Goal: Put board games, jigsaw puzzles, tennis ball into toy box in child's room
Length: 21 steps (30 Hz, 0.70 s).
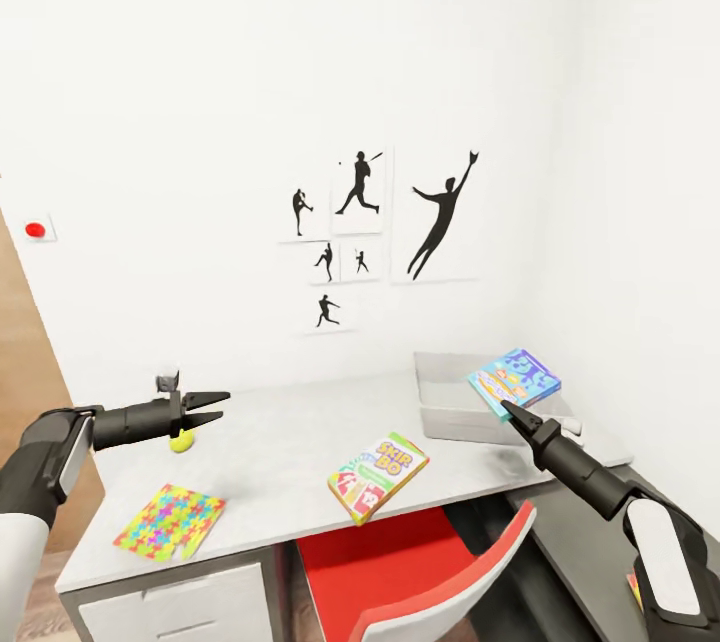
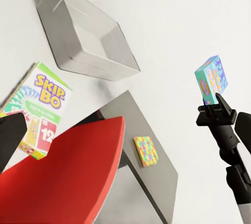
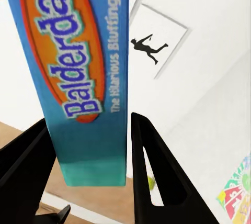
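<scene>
Red chair (image 1: pixel 420 572) sits closest to the head camera, pushed under the table (image 1: pixel 290 452) between the two arms. Above and beyond its backrest, the right gripper (image 1: pixel 506 409) is clamped on a blue board game (image 1: pixel 515 380), pinching its lower corner so the box stands up and away from the fingertips in the air. From the right wrist, the fingers (image 3: pixel 151 171) flank the box's blue "Balderdash" spine (image 3: pixel 78 72), one on each side. Just behind and below the held game sits the toy box (image 1: pixel 470 400), an open grey bin on the table's far right corner; the game hangs over its near rim.

Left of that gripper, the Skip-Bo game (image 1: pixel 377 477) lies on the table's front edge, overhanging it above the chair. From the left wrist it appears beside the chair's red back (image 2: pixel 68 177), with the bin (image 2: pixel 86 38) beyond.

The left gripper (image 1: pixel 218 406) hovers over the table's left part, jaws wide open and holding nothing. The tennis ball (image 1: pixel 181 441) lies just below and behind its fingertips, on the tabletop. Nearer the front edge, below that gripper, lies one jigsaw puzzle (image 1: pixel 170 520). A second puzzle (image 2: pixel 146 150) rests on the lower dark top (image 2: pixel 151 177) past the chair, well away from the left gripper.

Baseball silhouette pictures (image 1: pixel 375 232) hang on the wall behind the table.
</scene>
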### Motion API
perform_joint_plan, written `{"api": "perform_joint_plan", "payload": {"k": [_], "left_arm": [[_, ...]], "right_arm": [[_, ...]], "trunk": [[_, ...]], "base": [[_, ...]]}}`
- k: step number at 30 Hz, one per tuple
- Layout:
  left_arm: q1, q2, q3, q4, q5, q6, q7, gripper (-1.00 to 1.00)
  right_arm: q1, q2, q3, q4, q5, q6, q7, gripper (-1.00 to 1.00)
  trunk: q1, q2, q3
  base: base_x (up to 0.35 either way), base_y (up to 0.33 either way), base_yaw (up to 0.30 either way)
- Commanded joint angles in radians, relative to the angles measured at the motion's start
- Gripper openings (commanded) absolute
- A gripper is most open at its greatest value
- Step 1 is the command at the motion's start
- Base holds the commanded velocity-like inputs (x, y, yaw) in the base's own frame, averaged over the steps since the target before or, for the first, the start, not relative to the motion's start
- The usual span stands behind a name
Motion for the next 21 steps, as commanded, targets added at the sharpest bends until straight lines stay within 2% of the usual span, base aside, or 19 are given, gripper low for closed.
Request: {"api": "perform_joint_plan", "payload": {"k": [1,21], "left_arm": [[0.000,0.001,0.000,0.000,0.002,0.009,-0.002,1.00],[0.001,0.001,0.001,0.000,0.002,0.007,-0.002,1.00]], "right_arm": [[-0.001,0.000,-0.002,0.000,-0.002,0.007,0.003,-1.00],[-0.001,-0.001,-0.004,0.001,-0.002,0.007,0.005,-1.00]], "trunk": [[0.001,-0.001,-0.002],[0.001,-0.001,-0.029]], "base": [[0.222,0.026,-0.135],[0.186,0.041,-0.139]]}}
